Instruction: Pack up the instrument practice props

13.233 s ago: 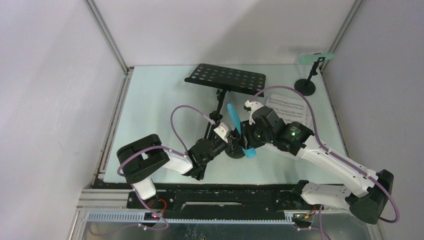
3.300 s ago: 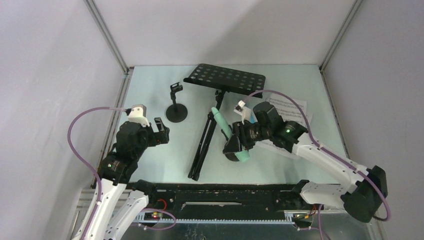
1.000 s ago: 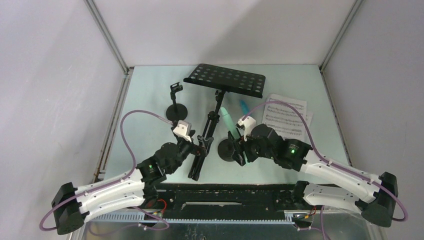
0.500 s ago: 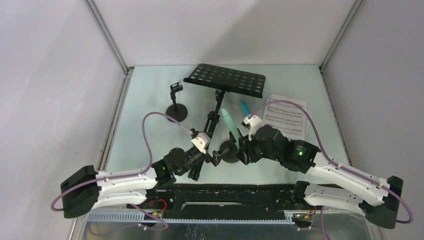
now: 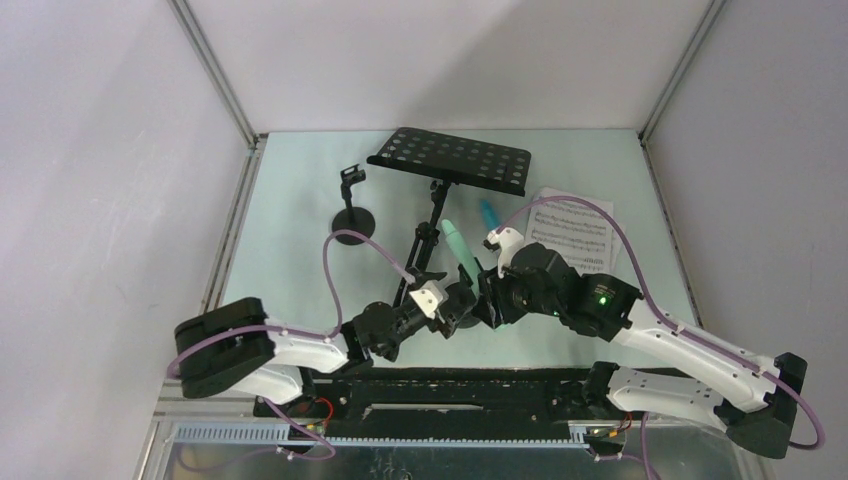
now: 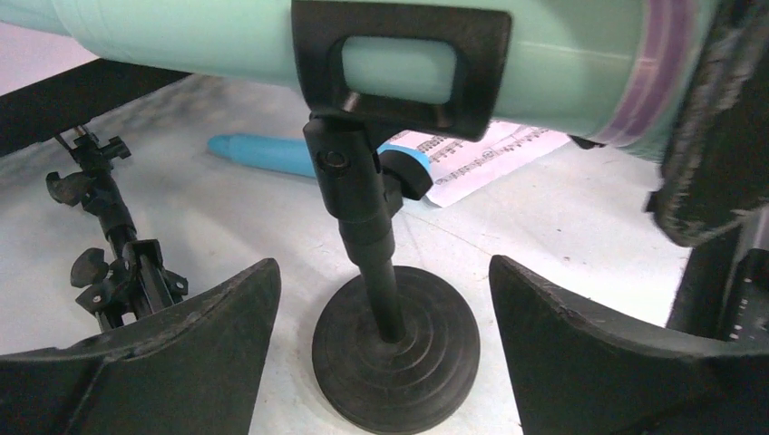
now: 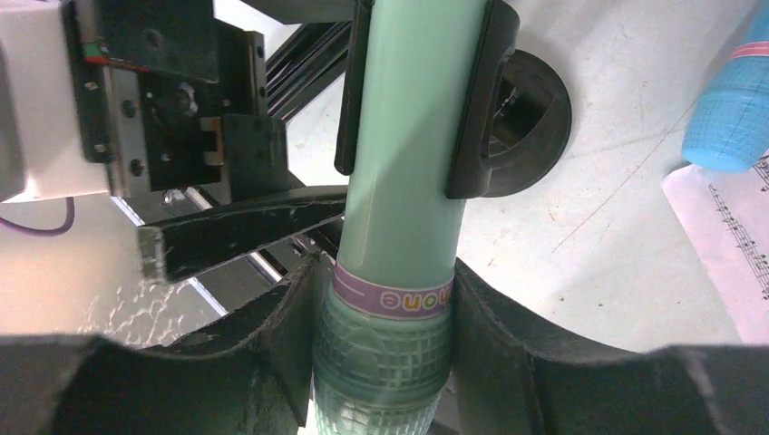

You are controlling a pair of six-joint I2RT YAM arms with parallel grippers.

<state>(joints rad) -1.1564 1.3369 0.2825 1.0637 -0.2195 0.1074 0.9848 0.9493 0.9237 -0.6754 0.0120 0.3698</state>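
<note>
Zero packed yet. Clamping green mic (image 7: 399,181), seated in holder (image 6: 396,358) clip, with right gripper (image 7: 385,337); straddling holder base with left gripper (image 6: 385,304), spread wide. Remaining: blue mic (image 6: 272,156) by pages (image 5: 575,225), rack (image 5: 452,158), other holder (image 5: 351,222).

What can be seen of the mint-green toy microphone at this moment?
The mint-green microphone is a smooth, pale green plastic tube with a purple lettered band and a darker, grid-textured head. It sits in the black clip of a round-based mic holder standing on the table. The right gripper is closed on its head end, gripping both sides. The left gripper stands open either side of the holder's base, not touching the microphone.
</note>
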